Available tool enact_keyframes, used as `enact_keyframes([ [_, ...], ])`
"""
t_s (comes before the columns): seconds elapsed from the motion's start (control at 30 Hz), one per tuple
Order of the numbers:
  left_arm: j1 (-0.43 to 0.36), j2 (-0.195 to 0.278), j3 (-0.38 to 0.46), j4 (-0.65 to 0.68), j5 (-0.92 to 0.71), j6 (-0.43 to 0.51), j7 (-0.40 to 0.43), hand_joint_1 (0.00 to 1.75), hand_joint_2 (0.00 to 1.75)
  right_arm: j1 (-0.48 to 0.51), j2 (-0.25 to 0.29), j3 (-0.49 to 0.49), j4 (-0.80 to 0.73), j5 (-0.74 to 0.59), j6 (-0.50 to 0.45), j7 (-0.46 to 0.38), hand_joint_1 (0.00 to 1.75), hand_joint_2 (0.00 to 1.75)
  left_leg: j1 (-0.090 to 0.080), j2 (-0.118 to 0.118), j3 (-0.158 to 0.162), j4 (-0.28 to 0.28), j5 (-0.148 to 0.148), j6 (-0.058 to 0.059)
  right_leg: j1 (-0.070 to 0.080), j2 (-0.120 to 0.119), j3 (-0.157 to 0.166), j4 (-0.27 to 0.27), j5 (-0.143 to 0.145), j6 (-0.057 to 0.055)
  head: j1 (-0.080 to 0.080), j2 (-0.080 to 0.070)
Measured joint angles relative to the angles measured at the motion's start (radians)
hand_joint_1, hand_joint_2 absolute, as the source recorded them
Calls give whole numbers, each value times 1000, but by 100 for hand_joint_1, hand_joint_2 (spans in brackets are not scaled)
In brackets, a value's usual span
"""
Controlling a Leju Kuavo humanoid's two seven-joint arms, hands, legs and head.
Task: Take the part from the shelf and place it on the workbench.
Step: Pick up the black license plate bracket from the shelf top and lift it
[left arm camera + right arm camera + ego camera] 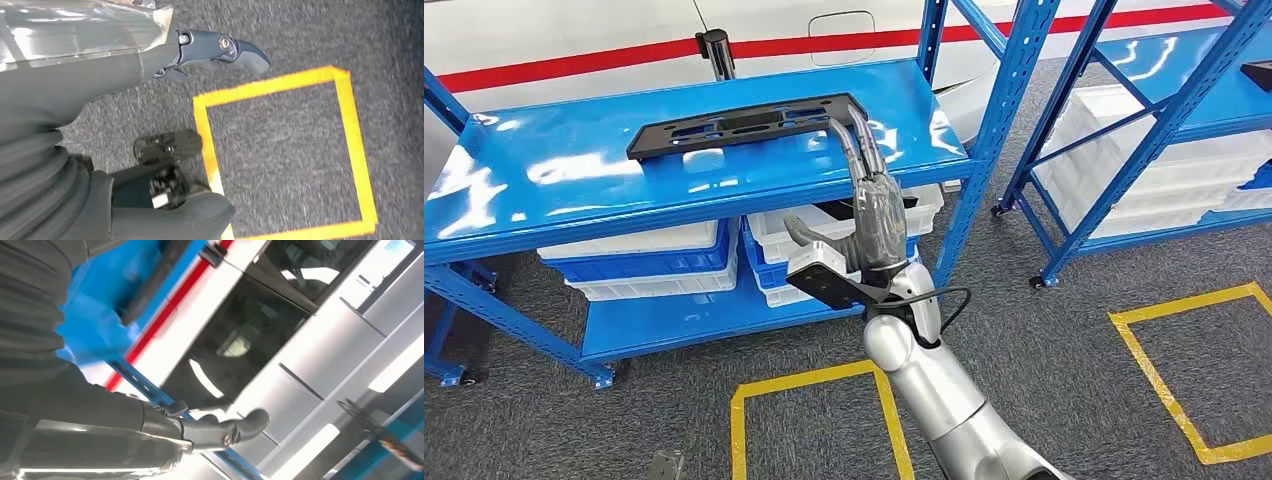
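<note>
Grey carpet marked with yellow tape squares [809,385] runs under a blue shelf [544,190], and a white vehicle body with a red stripe [564,65] stands behind that shelf. The part [744,125], a flat black plate with slots, lies on the top board of the shelf, toward its back and right of the middle. Below the top board, white bins [649,262] sit stacked on blue trays. A second blue rack [1164,110] stands to the right of the shelf, also carrying white bins.

The right hand [876,205] reaches up over the front edge of the shelf with its fingers [862,140] stretched out straight; their tips are in the air, clear of the part. The hand grips nothing.

The left hand [80,65] hangs over the carpet near a tape square, away from the shelf, with one dark finger extended and nothing in its grasp.
</note>
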Motion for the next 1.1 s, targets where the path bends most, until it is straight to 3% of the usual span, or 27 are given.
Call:
enact_keyframes([
  [0.2, -22, -2, -4, 0, 16, -112, -9, 0, 0, -184, 52, 50, 92, 155, 90, 139, 0, 175, 0, 0, 0, 0, 2, 0, 0, 0, 0, 1, 1, 0, 0, 0],
  [0.33, -35, -2, -3, 0, 28, -160, -16, 0, 0, -280, 98, 70, 225, 199, 113, 171, 0, 175, 1, -1, 0, 0, 2, -1, 0, 0, 0, 1, 1, 0, 0, 0],
  [0.8, -49, -1, 0, 0, 41, -154, 13, 0, 0, -380, 158, 76, 438, 224, 153, 204, 0, 175, 0, -2, -2, 1, 2, -1, 0, 0, -1, 1, 0, 1, 0, 0],
  [1.1, -48, 0, 48, -1, 83, -61, -50, 0, 0, -427, 180, 75, 556, 123, 199, 176, 0, 175, 0, -2, -2, 1, 2, -1, 0, 0, -1, 1, 0, 1, 0, 0],
])
